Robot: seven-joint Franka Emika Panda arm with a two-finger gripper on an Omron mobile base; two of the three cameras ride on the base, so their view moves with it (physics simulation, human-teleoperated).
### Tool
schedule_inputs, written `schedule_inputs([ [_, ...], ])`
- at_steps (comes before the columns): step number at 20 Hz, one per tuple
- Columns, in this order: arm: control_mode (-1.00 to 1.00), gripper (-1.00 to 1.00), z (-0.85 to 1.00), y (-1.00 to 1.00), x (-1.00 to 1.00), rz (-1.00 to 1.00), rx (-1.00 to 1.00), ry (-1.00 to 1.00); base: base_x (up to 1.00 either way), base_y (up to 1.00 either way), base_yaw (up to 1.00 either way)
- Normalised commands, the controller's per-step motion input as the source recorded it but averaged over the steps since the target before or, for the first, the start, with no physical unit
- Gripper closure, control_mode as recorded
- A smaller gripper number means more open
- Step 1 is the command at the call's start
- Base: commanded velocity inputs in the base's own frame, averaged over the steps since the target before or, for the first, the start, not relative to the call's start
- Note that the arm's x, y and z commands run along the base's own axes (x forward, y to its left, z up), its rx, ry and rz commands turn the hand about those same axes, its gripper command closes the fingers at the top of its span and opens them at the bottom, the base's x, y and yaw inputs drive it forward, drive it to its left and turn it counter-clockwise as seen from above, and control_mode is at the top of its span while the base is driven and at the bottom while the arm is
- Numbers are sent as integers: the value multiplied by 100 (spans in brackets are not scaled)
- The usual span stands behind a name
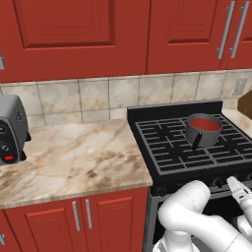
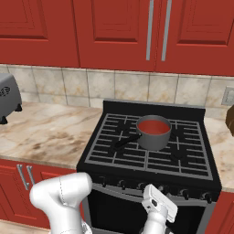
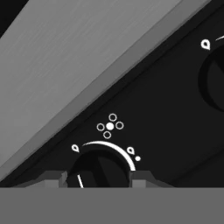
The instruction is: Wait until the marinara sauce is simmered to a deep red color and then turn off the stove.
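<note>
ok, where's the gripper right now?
At the stove's front panel: in the hand view the gripper has one finger on each side of a knob.

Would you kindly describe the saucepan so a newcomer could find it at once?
Start at the black stove set into the marble counter below the red cabinets. On its dark grates, toward the back, stands a small grey saucepan with a dark handle. It alone is on the grates, filled with red sauce.

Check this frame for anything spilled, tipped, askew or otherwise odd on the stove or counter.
Nothing stands out. The saucepan sits upright on the stove grates, the marinara sauce is contained inside it with no spill visible, and the toaster stands upright on the counter. The gripper straddles a front knob.
</note>
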Motion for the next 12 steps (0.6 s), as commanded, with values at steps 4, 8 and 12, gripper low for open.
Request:
schedule_inputs([
  [4, -100, 100, -4, -21, 0, 0, 16, 0, 0, 0, 0],
  [8, -100, 100, -7, -19, 0, -2, 28, 0, 0, 0, 0],
  [12, -100, 100, 0, -10, 0, -4, 31, 0, 0, 0, 0],
])
